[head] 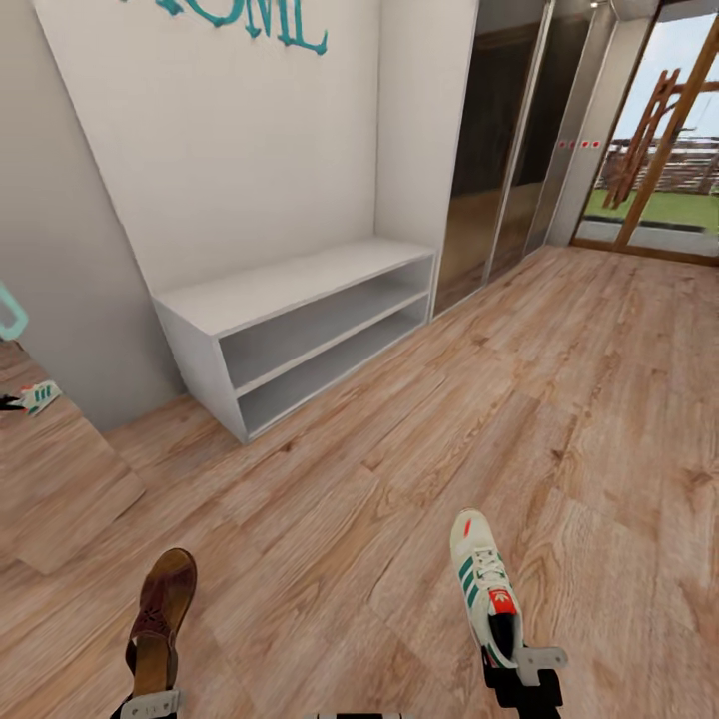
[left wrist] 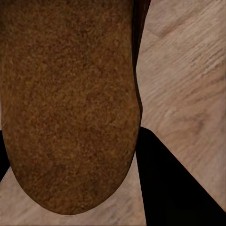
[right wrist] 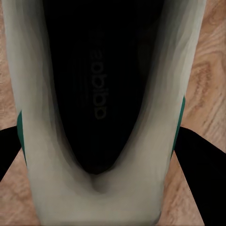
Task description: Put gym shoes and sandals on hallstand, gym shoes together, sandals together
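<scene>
Low ahead, left gripper [head: 150, 702] clasping sandal [head: 160, 619]; right gripper [head: 524, 667], gym shoe [head: 485, 584]

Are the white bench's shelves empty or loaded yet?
Empty: both open levels of the white bench show bare in the head view; its top is bare too.

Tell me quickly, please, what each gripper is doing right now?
Left gripper: shut on the sandal, held at its heel.
Right gripper: shut on the gym shoe, held at its heel.
</scene>
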Robot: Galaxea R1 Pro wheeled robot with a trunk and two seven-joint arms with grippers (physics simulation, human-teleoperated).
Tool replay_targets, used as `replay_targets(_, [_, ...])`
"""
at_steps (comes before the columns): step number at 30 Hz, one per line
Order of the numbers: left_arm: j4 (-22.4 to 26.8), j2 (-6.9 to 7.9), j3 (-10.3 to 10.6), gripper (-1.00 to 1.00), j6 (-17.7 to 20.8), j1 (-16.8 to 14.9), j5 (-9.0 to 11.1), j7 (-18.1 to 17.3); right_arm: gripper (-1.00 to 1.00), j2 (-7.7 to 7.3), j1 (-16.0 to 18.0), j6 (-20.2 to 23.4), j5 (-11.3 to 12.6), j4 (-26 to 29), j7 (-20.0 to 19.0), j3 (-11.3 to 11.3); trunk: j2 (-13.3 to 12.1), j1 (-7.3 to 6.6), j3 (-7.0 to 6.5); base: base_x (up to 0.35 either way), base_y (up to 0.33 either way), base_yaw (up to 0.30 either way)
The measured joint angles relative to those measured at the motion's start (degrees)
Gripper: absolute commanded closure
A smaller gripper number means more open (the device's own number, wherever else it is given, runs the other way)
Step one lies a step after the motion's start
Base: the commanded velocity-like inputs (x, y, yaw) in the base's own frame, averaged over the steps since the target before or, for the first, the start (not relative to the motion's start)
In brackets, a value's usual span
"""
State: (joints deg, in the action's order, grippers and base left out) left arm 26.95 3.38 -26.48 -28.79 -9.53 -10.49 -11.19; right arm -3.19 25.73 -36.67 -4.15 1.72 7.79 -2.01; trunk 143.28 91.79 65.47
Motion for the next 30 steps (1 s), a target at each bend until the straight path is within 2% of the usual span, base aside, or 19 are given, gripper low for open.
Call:
replay_targets(4, [0.1, 0.01, 0.0, 1.0, 0.0, 0.0, 0.0, 0.0, 1.0, 0.33, 0.0, 0.1, 0.0, 0.0, 0.0, 0.0, -0.1, -0.1, -0.89, 0.0, 0.0, 0.203])
replay_targets(30, [0.1, -0.07, 0.0, 1.0, 0.0, 0.0, -0.1, 0.0, 1.0, 0.77, 0.0, 0.2, 0.0, 0.0, 0.1, 0.0, -10.5, -5.8, -5.45, 0.0, 0.0, 0.272])
